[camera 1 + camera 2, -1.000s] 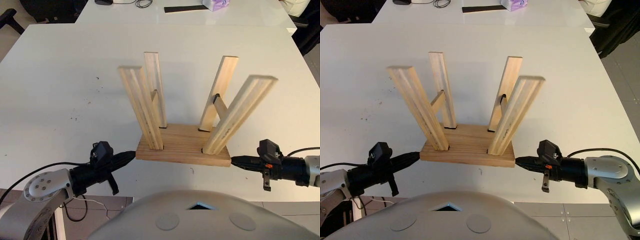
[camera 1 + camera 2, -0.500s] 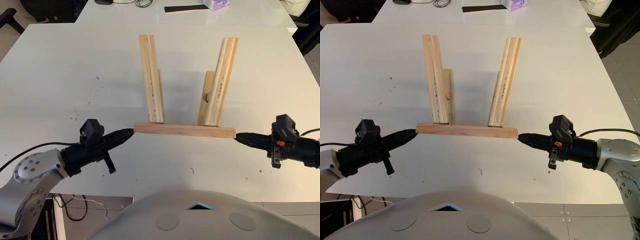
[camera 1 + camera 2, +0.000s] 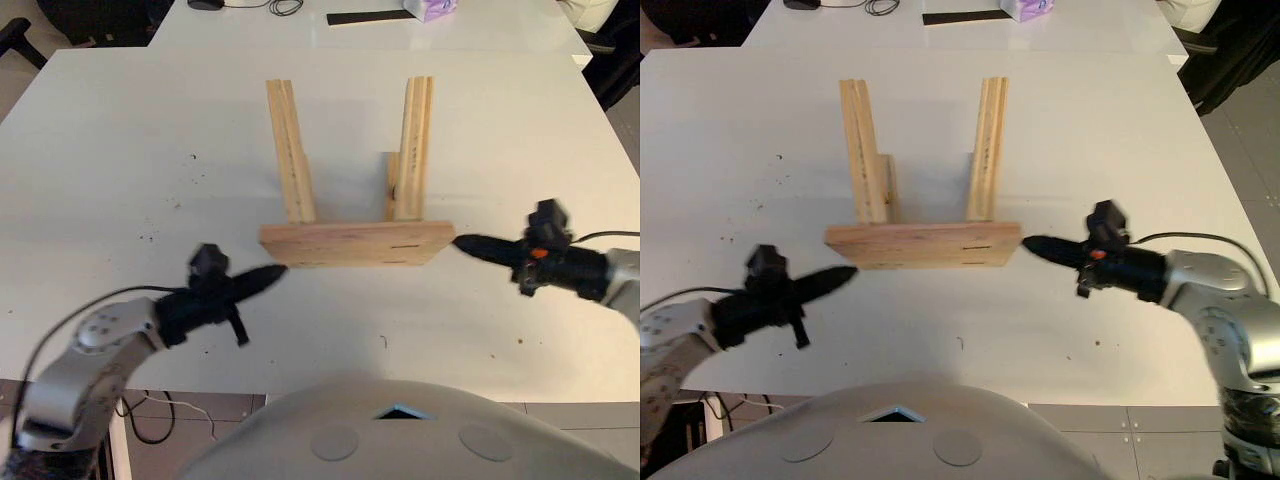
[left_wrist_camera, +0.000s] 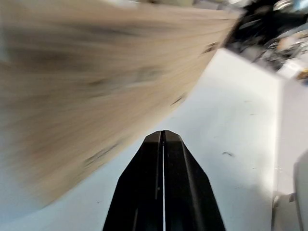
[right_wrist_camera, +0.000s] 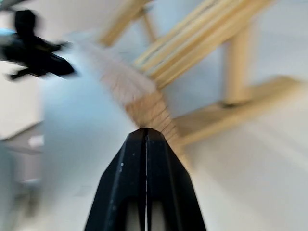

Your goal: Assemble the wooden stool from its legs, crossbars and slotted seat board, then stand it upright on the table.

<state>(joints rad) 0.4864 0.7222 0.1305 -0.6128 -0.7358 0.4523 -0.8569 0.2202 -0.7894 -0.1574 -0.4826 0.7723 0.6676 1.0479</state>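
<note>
A: What do we have nearest us?
B: Left pincer [image 3: 278, 271] pressed together, tip at the seat board's [image 3: 350, 243] near left corner; right pincer [image 3: 462, 241] pressed together too, tip just beside the board's right edge; we can't tell if either touches.
A: And the stool [image 3: 923, 244]?
B: Mid-table [image 3: 120, 130]; board on edge, flat face toward us; legs [image 3: 290, 150] point away; purple box [image 3: 430, 8] on the far table [image 3: 500, 25].

Bright, even light — soft, faint shadows by the stool [image 3: 345, 243].
</note>
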